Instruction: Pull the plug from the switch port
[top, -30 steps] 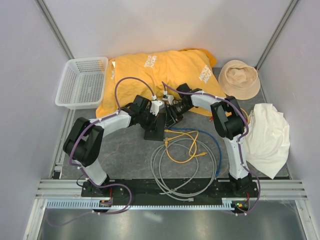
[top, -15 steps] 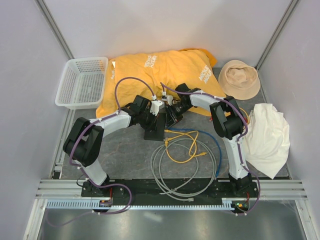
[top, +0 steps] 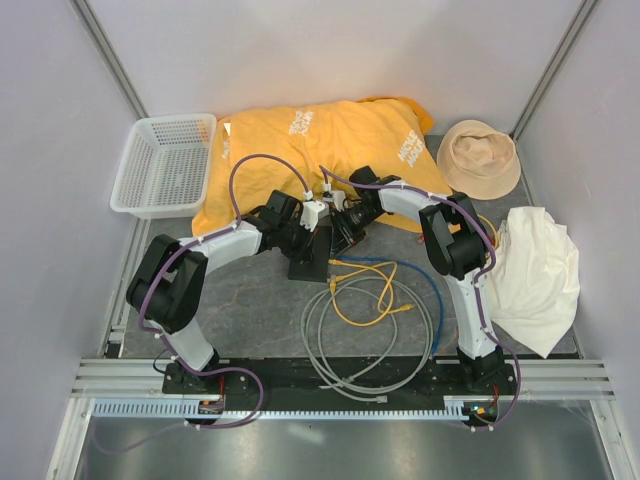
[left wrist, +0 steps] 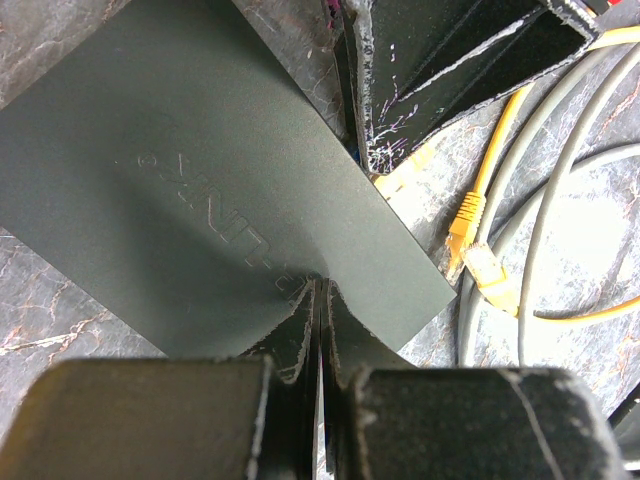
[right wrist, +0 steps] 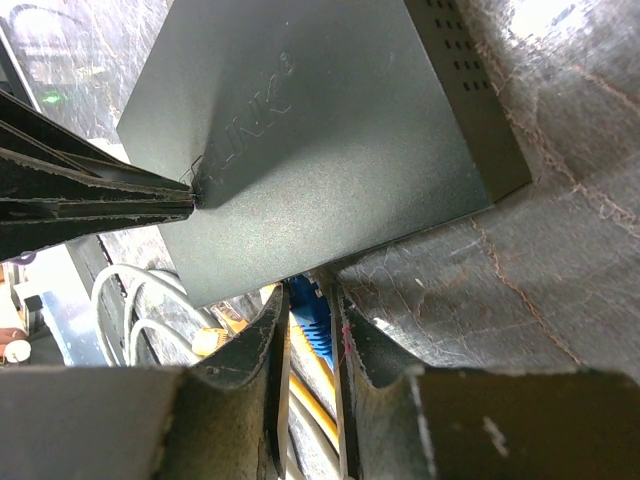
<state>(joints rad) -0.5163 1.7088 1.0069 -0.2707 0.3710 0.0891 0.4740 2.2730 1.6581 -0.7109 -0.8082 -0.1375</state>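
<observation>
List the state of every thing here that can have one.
switch, flat on the table, pinned.
blue plug, at the switch edge, gripped; seating hidden.
left gripper, shut, tips pressing on the switch top.
right gripper, shut on the blue plug.
yellow plug, loose on the table.
basket, upright.

Seen from above, the switch (top: 306,266) lies mostly under the arms — ports hidden. The blue plug (right wrist: 312,330) shows only partly inside the right gripper (right wrist: 308,298).
</observation>
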